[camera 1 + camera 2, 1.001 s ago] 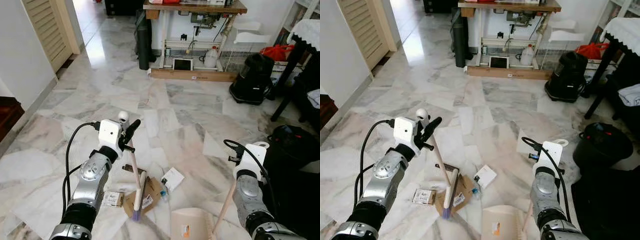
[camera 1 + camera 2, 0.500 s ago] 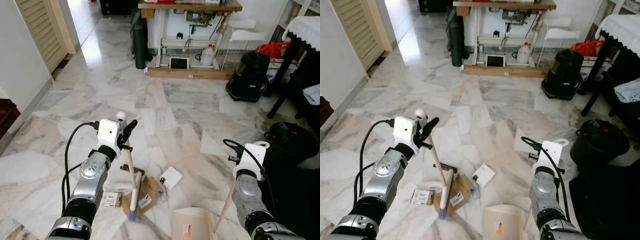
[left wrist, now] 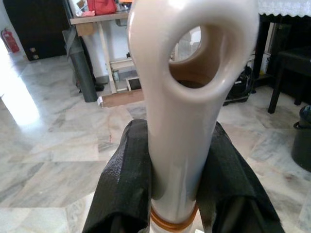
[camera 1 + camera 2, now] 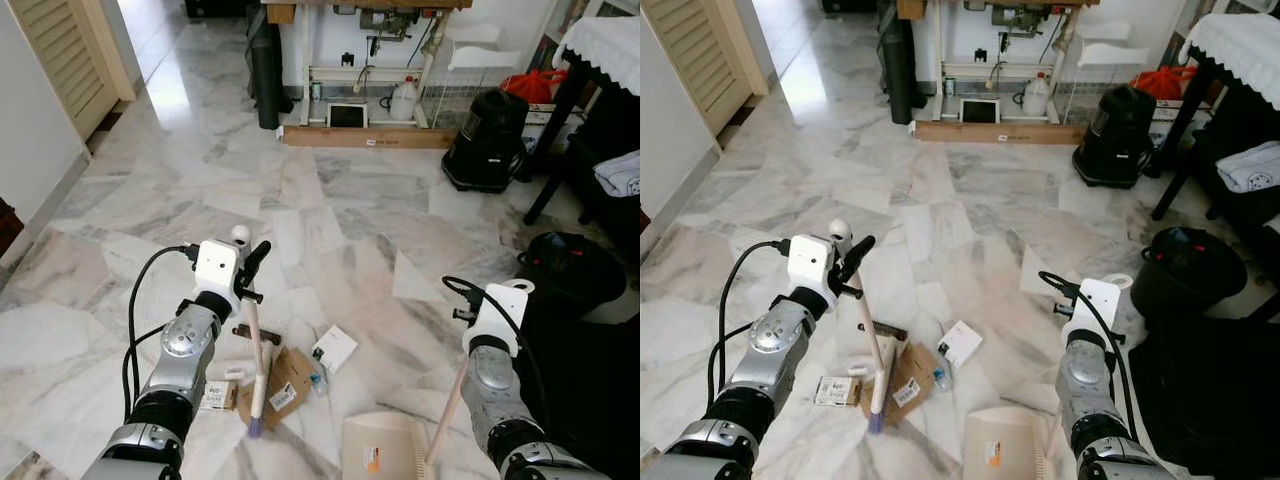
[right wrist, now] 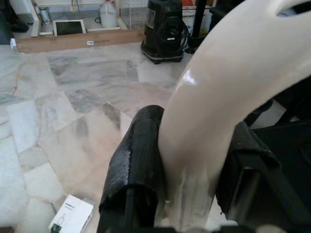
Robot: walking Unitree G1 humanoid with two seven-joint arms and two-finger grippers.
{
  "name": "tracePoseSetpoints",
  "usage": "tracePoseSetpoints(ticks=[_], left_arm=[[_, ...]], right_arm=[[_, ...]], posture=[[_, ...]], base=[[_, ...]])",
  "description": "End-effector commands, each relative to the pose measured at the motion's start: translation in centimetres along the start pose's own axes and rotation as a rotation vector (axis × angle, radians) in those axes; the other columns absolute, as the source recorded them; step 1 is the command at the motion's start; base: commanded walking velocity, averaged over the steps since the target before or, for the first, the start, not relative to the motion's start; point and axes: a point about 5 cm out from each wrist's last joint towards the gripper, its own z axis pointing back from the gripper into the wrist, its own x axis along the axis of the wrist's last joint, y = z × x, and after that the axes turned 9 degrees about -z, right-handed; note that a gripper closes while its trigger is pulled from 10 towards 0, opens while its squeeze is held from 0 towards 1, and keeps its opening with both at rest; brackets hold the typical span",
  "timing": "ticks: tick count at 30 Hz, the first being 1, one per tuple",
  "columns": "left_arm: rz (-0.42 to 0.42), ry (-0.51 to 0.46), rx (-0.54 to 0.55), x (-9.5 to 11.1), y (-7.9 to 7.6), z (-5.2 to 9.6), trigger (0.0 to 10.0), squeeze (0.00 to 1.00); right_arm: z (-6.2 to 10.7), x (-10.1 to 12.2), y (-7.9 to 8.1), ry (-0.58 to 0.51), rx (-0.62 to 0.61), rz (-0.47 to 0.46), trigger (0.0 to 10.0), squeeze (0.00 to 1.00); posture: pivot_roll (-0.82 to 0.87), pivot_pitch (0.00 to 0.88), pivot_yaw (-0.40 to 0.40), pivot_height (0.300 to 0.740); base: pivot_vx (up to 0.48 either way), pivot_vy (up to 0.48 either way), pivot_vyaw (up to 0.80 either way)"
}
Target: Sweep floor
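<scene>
My left gripper is shut on the top of a pale broom handle, and its black fingers press both sides of it. The broom slants down to a purple brush resting on the marble floor among litter: a cardboard piece, a white box and a small carton. My right gripper is shut on the cream handle of a beige dustpan, which stands on the floor to the right of the litter.
A black vacuum cleaner and a black bin stand to the right, beside a dark table with a white cloth. A workbench lines the far wall. A louvred door is at far left. Open marble floor lies ahead.
The whole picture has shifted, so the camera moved. The broom's brush has slid slightly left, off the cardboard's edge. Both grippers keep their holds.
</scene>
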Motion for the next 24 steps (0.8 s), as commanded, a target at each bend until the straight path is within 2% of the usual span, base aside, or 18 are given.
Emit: tracePoseSetpoints(ticks=[1, 10, 14, 15, 16, 18, 24], left_arm=[[-0.023, -0.02, 0.007, 0.4, 0.2, -0.3, 10.0, 0.0], [0.005, 0.037, -0.002, -0.6, -0.2, -0.5, 10.0, 0.0], [0.035, 0.086, -0.065, -1.2, -0.8, -0.6, 10.0, 0.0], [0.068, 0.114, -0.14, -1.5, -1.4, -0.7, 10.0, 0.0], [0.068, 0.114, -0.14, -1.5, -1.4, -0.7, 10.0, 0.0], [0.119, 0.132, -0.21, -1.5, -1.9, -0.7, 10.0, 0.0], [0.135, 0.157, -0.304, -1.7, -1.9, -0.6, 10.0, 0.0]], right_arm=[[0.0, 0.5, 0.0, -0.034, 0.01, -0.003, 10.0, 0.0], [0.4, 0.4, -0.7, -0.046, 0.012, -0.013, 10.0, 0.0], [0.5, 0.4, -1.1, -0.051, 0.013, -0.01, 10.0, 0.0], [0.5, 0.3, -1.1, -0.047, 0.013, -0.007, 10.0, 0.0], [0.5, 0.3, -1.1, -0.047, 0.013, -0.007, 10.0, 0.0], [0.6, 0.2, -1.0, -0.042, 0.018, -0.006, 10.0, 0.0], [0.6, 0.1, -0.5, -0.02, 0.034, -0.008, 10.0, 0.0]], posture=[[-0.1, 0.11, -0.029, 0.74], [-0.17, 0.159, -0.042, 0.74], [-0.17, 0.167, -0.045, 0.74], [-0.17, 0.166, -0.045, 0.74], [-0.17, 0.166, -0.045, 0.74], [-0.16, 0.166, -0.046, 0.74], [-0.15, 0.161, -0.045, 0.74]], base=[[0.0, 0.0, 0.0], [0.0, 0.0, 0.0], [0.0, 0.0, 0.0], [0.0, 0.0, 0.0], [0.0, 0.0, 0.0], [0.0, 0.0, 0.0], [0.0, 0.0, 0.0]])
